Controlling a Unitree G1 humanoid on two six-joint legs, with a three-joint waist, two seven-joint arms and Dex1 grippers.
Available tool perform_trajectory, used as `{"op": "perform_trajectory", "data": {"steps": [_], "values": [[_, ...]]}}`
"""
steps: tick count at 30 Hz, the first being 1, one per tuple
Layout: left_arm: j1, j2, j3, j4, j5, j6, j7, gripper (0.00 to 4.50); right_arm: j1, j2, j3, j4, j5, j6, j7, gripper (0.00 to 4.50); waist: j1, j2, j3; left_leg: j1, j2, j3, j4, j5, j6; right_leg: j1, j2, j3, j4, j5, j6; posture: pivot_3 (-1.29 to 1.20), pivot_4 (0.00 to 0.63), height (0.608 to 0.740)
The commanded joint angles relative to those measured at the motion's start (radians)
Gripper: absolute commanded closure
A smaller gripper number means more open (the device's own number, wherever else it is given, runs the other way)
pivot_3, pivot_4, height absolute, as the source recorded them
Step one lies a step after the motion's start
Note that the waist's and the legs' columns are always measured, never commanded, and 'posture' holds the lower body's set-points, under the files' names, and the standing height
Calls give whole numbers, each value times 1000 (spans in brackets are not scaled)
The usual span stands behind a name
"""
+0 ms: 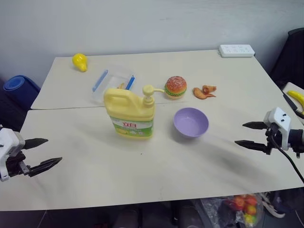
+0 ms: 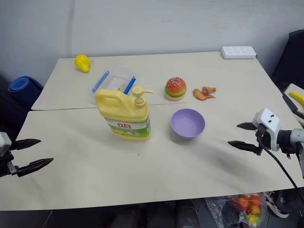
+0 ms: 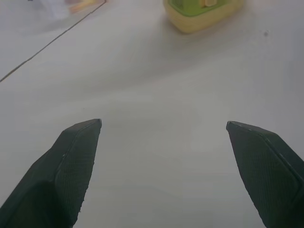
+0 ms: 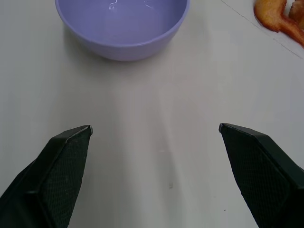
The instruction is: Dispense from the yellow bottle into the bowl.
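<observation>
Yellow bottle point(image 1: 129, 113) stands upright beside the empty bowl point(image 1: 190, 122).

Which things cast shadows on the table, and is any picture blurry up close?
Left eye view: soft shadows lie beside the yellow bottle and the bowl, and a faint one stretches from the right pincer. Left wrist view: the bottle's base looks soft. Right wrist view: small glints inside the bowl.

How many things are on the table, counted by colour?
Yellow: 2, bottle and pear toy
Purple: 1, bowl
Clear: 1, box with blue clips
Orange: 3, burger toy, shrimp toy and small fried-food toy
White: 1, power strip
Total: 8
</observation>
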Motion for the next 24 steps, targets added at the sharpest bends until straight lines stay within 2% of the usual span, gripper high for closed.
{"op": "perform_trajectory", "data": {"steps": [1,4,8,14,19,24], "values": [[-19,-10,7,-9,-17,0,5,0,-7,0,-26,-40,22,14,-8,15,0,0,0,0,0,0,0,0,0,0,0,0,0,0,0,0,150,740],[-29,-10,2,-68,-61,45,-5,0,1,0,-30,-82,35,27,-5,15,0,0,0,0,0,0,0,0,0,0,0,0,0,0,0,0,150,740],[-69,38,25,-183,-195,188,-41,0,21,-5,-31,-199,73,72,9,15,2,-1,0,0,0,0,1,0,0,0,0,0,0,0,0,0,150,740],[-185,183,33,-307,-420,354,-161,0,36,17,28,-473,111,171,-34,15,3,-1,0,-1,0,-1,1,0,0,0,0,0,1,0,0,0,150,740],[-283,307,-39,-379,-488,371,-272,0,20,59,140,-588,63,233,-104,15,2,-1,0,0,0,0,1,0,0,0,1,1,0,0,0,0,150,740],[-465,375,-201,-377,-518,346,-290,0,-46,151,263,-579,-24,247,-200,15,1,-1,0,0,-3,1,1,0,0,0,3,2,1,0,0,0,150,740]]}}
